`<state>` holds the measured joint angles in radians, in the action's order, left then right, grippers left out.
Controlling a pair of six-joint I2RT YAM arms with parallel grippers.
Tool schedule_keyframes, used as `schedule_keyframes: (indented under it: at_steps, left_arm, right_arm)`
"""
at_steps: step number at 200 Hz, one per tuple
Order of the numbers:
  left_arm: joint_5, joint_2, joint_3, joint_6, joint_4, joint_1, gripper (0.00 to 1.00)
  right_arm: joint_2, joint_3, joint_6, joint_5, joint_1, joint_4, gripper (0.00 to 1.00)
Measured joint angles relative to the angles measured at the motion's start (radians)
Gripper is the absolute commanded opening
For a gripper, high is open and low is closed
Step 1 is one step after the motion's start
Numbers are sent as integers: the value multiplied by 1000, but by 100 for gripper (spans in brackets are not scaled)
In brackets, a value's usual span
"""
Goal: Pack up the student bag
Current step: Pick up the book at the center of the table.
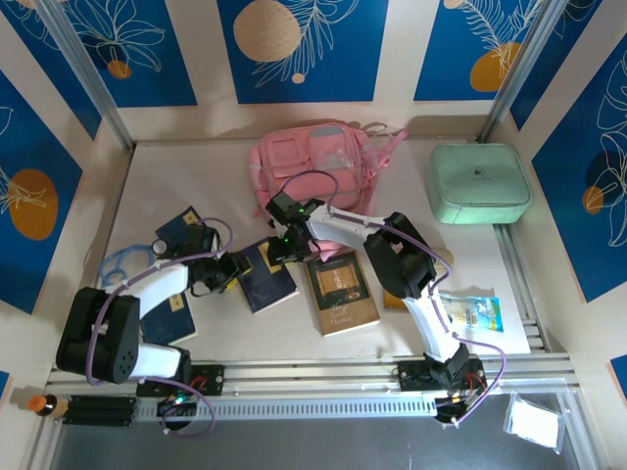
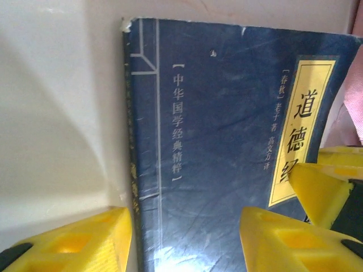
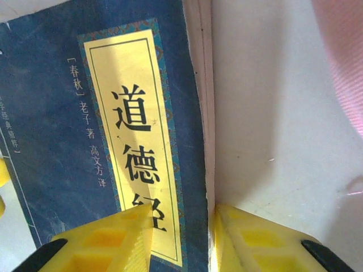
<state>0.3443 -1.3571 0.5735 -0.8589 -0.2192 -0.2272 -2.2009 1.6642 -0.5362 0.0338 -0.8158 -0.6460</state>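
**Colleague:** Where is the student bag (image 1: 318,166) sitting?

**Me:** I have it lying flat on the surface (image 1: 196,186), just beyond my right fingers (image 3: 108,243), with the front pockets facing up. Its long axis runs side to side. The pink straps (image 1: 387,137) trail off the right-hand end, toward the mint-green case (image 1: 478,183).

**Colleague:** And what are the fingers doing?

**Me:** Both sets are down at the blue book (image 1: 266,279), which lies on the arms' side of the bag. My left fingers (image 2: 85,238) stand apart, released. One is on bare surface just outside the spine and the other is over the cover. My right fingers are set closer together, across the opposite page edge. One tip is on the yellow title label (image 3: 136,130) and the other is against the pages. I cannot tell whether they are pinching the book.

**Colleague:** Is anything else close by?

**Me:** A brown book (image 1: 341,291) lies just to the right of my right fingers, beside the blue one.
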Motion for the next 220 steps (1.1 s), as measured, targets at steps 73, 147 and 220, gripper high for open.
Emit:
schedule_keyframes:
  at_steps: [73,147,220]
  left_arm:
    - [5,-31,0,1,10,0,53]
    - [32,-37,2,3,22,3,43]
    - [111,28,2,30,93,-19,39]
  right_arm:
    - [0,-4,-8,2,0,5,32]
    - [0,-4,-15,-5,1,2,29]
    - [1,-4,-29,-8,25,-16,29]
